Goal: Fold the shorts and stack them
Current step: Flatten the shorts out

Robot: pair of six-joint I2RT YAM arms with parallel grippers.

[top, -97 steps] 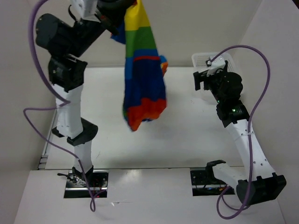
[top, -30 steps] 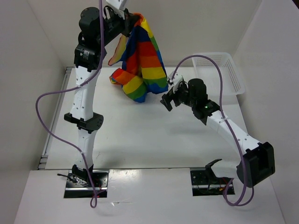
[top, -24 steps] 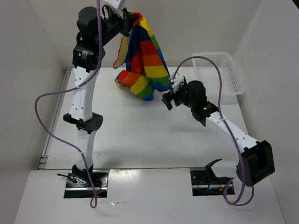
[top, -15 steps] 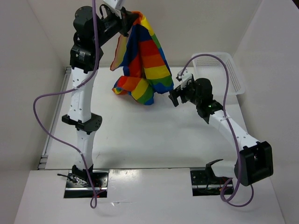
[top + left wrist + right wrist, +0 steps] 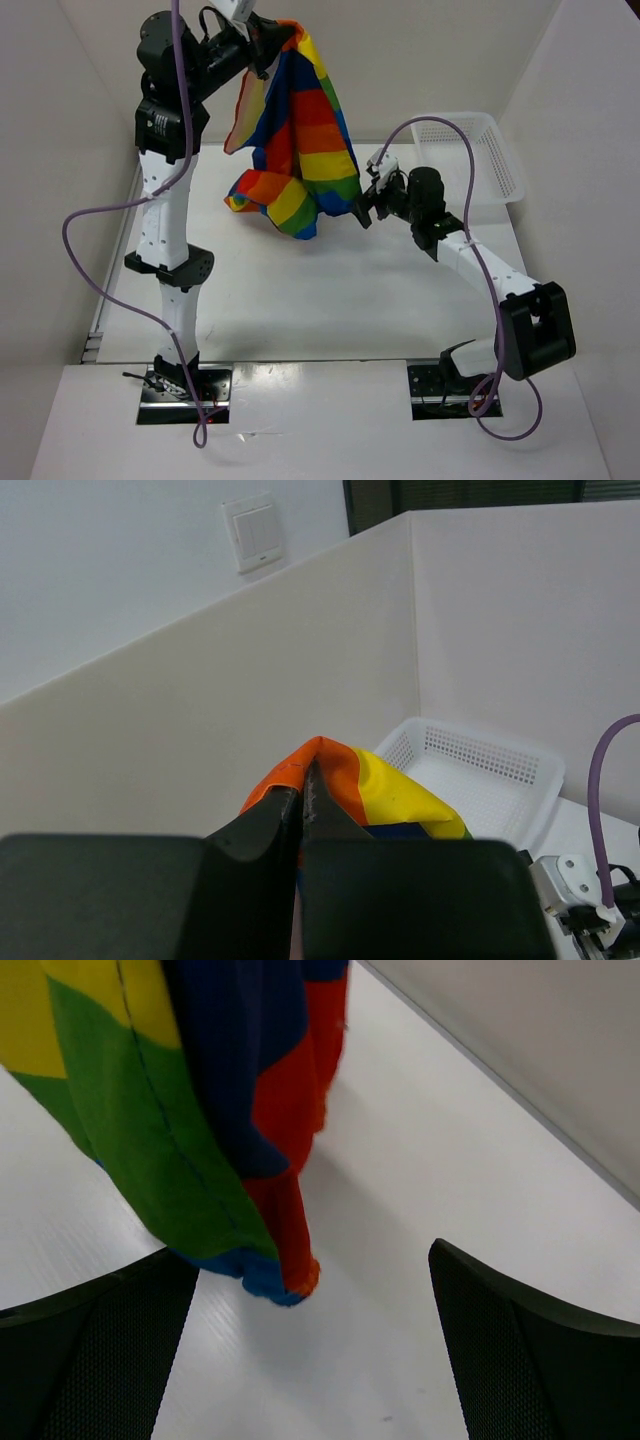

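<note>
Rainbow-striped fabric shorts point(image 5: 300, 140) hang high in the air, well to the left of the white plastic mesh basket point(image 5: 505, 165) that sits on the white tabletop point(image 5: 300, 290). The left claw point(image 5: 262, 42), farther from the basket than anything else, is pinched fully closed on the orange and red top edge of the cloth and holds it up. The garment droops in loose folds. Its lowest bunched part hangs well above the tabletop. The right claw point(image 5: 366, 203) stands wide open with nothing in it, between the basket and the hanging shorts, just short of the green and blue lower hem.
</note>
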